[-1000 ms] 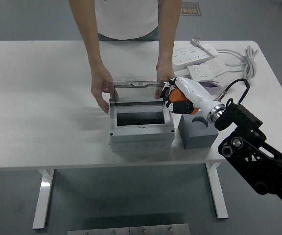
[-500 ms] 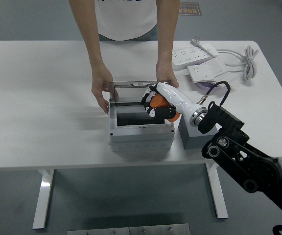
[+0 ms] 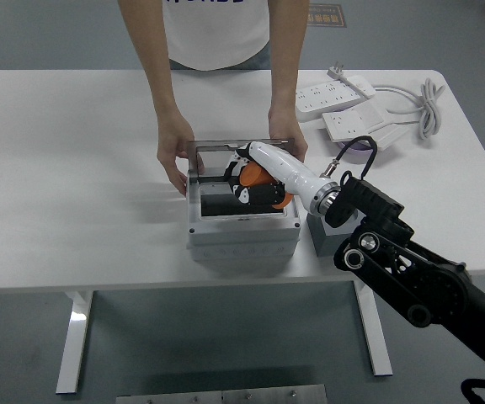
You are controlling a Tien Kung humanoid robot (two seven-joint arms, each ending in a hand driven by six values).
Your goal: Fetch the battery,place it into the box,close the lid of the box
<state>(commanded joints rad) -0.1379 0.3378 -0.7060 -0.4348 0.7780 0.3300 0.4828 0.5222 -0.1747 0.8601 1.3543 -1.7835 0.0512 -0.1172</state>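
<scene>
Head view: right hand (image 3: 255, 178) wrapped around the orange battery (image 3: 253, 175), held over the open grey box (image 3: 242, 227) at frame centre. Battery looks rigid, compact, probably dense; side grip suits it. Person's hands (image 3: 173, 156) hold the lid (image 3: 230, 145) upright.

A matt grey plastic box (image 3: 242, 231) is seen on a smooth white table (image 3: 74, 168); the robot's hand (image 3: 263, 172) is glossy white plastic.

A white surface (image 3: 74, 151) on white legs (image 3: 74, 337) stands on a grey floor (image 3: 23, 353). Light is even and soft. A metal plate (image 3: 221, 394) lies on the floor at the bottom edge.
</scene>
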